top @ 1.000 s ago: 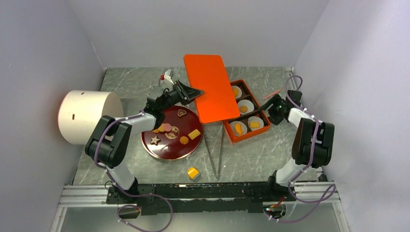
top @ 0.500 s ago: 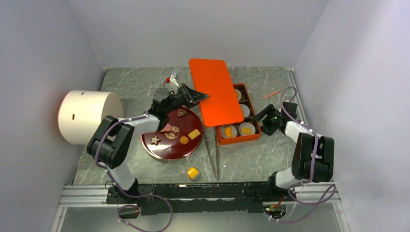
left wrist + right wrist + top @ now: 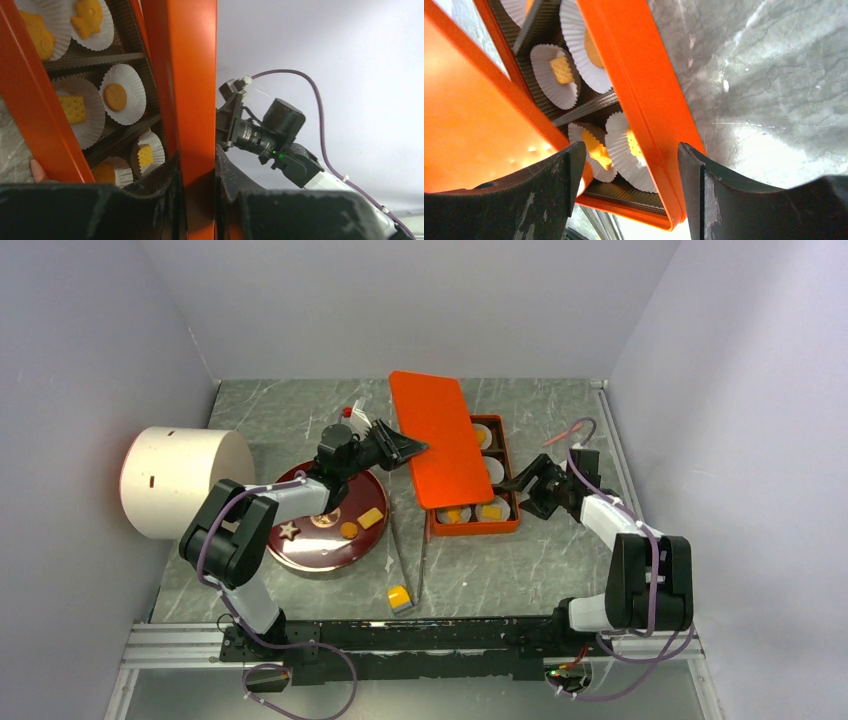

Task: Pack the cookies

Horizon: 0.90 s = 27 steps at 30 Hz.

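Observation:
My left gripper (image 3: 405,447) is shut on the left edge of the orange lid (image 3: 440,450) and holds it tilted over the orange box (image 3: 475,528); the grip shows in the left wrist view (image 3: 197,180). Cookies (image 3: 453,515) sit in white paper cups inside the box, also in the left wrist view (image 3: 116,96) and the right wrist view (image 3: 561,70). More cookies (image 3: 348,530) lie on the dark red plate (image 3: 300,555). My right gripper (image 3: 515,485) is open, its jaws astride the box's right wall (image 3: 659,130).
A white cylinder (image 3: 185,480) stands at the left. A yellow-orange cube block (image 3: 399,597) lies near the front edge. Metal tongs (image 3: 412,550) lie between plate and box. A thin pink stick (image 3: 565,433) lies at the back right.
The box has slid left with my right gripper at its wall. The lid has come down a little and is over the left part of the box. The plate has shifted left.

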Each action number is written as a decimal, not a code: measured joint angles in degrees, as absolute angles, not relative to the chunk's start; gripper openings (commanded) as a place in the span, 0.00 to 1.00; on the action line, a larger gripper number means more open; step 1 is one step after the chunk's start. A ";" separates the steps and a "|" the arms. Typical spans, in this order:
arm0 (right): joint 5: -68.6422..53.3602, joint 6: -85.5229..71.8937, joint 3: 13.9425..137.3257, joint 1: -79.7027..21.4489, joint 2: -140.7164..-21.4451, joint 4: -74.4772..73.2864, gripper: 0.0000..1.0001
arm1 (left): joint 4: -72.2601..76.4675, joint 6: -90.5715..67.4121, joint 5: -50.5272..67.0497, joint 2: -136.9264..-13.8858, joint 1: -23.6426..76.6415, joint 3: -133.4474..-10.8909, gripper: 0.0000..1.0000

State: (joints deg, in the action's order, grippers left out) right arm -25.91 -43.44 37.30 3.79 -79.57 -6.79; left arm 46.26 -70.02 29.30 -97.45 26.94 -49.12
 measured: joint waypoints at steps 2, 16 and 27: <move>-24.73 -42.65 38.13 3.86 -78.19 -8.14 0.73 | 45.56 -69.63 29.15 -97.45 26.94 -49.08 0.05; -14.37 -38.41 46.26 6.50 -71.96 -15.00 0.74 | 48.31 -70.98 29.06 -100.33 29.15 -49.98 0.05; -16.40 -38.30 48.64 7.60 -73.23 -14.68 0.76 | 55.05 -77.30 29.23 -108.49 32.77 -52.31 0.05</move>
State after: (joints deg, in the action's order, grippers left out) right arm -16.40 -38.30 48.64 7.60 -73.23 -14.68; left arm 55.05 -77.30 29.23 -108.49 32.77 -52.31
